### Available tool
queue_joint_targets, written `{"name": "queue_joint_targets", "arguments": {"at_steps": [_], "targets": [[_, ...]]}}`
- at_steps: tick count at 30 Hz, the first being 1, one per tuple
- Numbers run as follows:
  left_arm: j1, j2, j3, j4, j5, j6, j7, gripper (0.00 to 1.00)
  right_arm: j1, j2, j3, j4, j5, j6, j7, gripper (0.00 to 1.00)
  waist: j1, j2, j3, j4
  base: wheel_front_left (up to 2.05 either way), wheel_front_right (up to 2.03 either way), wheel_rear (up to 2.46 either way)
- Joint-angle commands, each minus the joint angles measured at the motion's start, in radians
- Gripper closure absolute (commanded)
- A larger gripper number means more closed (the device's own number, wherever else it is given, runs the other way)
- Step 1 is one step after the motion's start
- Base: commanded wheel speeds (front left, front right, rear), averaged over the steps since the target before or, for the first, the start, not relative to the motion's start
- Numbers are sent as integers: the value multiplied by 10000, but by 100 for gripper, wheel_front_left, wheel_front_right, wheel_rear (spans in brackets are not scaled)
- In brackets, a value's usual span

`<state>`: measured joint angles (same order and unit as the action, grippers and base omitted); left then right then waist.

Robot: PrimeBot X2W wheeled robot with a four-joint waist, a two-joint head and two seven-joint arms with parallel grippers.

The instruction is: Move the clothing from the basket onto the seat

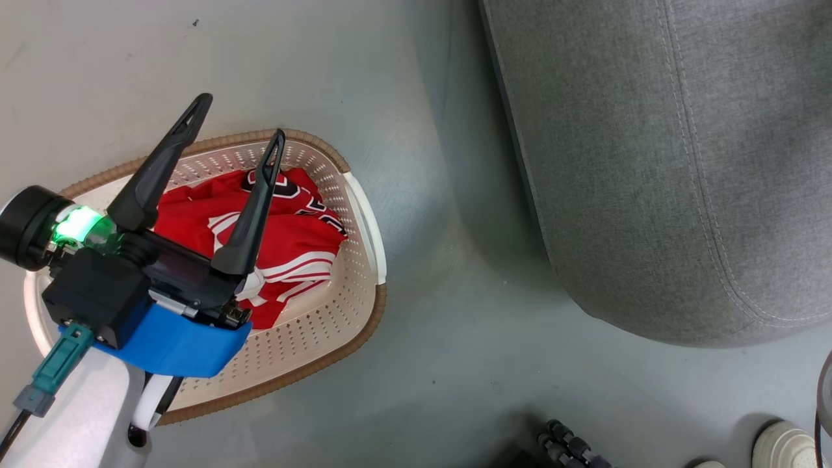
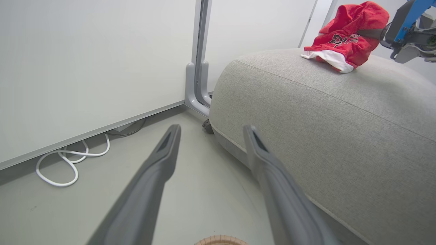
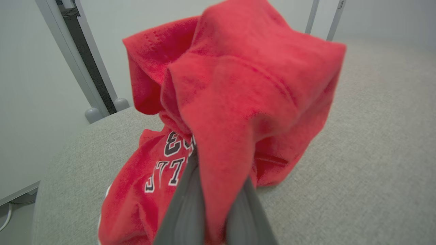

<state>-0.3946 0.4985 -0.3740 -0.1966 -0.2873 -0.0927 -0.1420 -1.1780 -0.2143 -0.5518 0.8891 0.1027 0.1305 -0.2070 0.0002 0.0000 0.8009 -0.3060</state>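
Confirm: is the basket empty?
No, red clothing lies bunched in the basket, beneath the open left gripper.

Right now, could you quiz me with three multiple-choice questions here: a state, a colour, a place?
1. The left gripper is: A open, empty; B shut on cloth; C shut on a handle.
2. The laundry basket has a rim band coloured: A blue; B brown; C black.
3. The red jersey in the right gripper rests: A in the basket; B on the grey sofa seat; C over the left gripper.
Answers: A, nothing between its spread fingers; B, a brown woven-look edge; B, its lower folds lie on the seat.
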Motion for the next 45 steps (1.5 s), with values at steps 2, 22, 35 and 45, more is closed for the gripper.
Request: {"name": "queue_joint_targets", "arguments": {"at_steps": [2, 22, 35, 45], "targets": [[-27, 20, -46, -48, 31, 50, 10, 0, 35, -126, -146, 242, -181, 5, -149, 100, -2, 0, -16, 59, 0, 0, 0], [29, -1066, -810, 1736, -514, -108, -984, 0, 1406, -274, 782, 1057, -1761, 3, -586, 0, -2, 0, -2235, 749, 0, 0, 0], [1085, -2554, -338, 3255, -911, -265, -1240, 0, 4504, 436, 1358, -817, -1946, 5, -597, 0, -2, 0, -5123, 1475, 0, 0, 0], [2508, -3387, 761, 3791, -708, -364, -1245, 0, 7396, 1382, 2540, -3163, -1253, 5, -575, 0, -2, 0, -6585, 1889, 0, 0, 0]]}}
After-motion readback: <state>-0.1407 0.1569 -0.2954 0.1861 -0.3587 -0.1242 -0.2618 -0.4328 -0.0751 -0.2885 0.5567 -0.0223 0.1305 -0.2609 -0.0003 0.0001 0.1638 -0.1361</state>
